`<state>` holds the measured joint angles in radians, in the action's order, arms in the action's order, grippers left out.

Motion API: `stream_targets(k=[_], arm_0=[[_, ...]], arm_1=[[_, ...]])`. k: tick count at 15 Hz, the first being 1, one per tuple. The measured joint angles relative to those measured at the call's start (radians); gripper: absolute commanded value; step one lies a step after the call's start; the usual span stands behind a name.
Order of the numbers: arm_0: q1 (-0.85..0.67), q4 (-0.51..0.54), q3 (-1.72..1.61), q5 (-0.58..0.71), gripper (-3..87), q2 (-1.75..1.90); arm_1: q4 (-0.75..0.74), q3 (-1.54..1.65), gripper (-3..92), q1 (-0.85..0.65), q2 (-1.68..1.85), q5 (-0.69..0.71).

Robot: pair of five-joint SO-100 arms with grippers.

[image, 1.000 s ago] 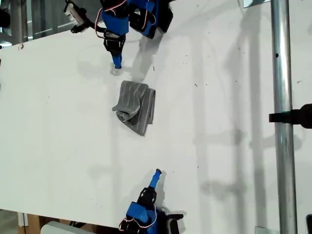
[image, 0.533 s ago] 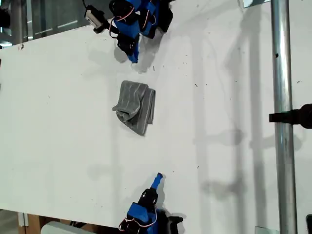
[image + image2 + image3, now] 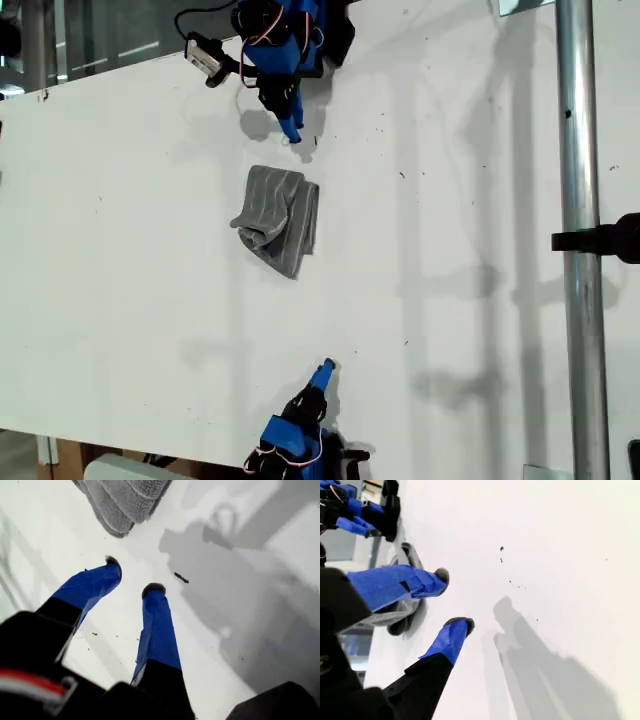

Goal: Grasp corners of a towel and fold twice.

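The towel (image 3: pixel 277 219) lay bunched mid-worktop (image 3: pixel 450 250). My first pincer (image 3: pixel 133 577) hung released at its 12 o'clock in the exterior view; my second pincer (image 3: pixel 454 599), also released, at 6 o'clock.

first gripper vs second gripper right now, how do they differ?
My first gripper sits just short of the towel, near the exterior view's top edge; my second gripper stands well clear of the towel, near that view's bottom edge. In the exterior view my first gripper points down the picture towards the towel, my second gripper up towards it. Shared: blue-taped jaws, open and empty, over the white table.
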<state>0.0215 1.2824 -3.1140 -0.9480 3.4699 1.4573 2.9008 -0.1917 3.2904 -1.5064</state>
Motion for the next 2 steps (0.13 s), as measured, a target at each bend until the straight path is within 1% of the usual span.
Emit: stream_targets(k=[2], arm_0=[[0.000,0.000,0.000,0.000,13.8,0.000]], arm_1=[[0.000,0.000,14.5,0.009,0.000,0.000]])
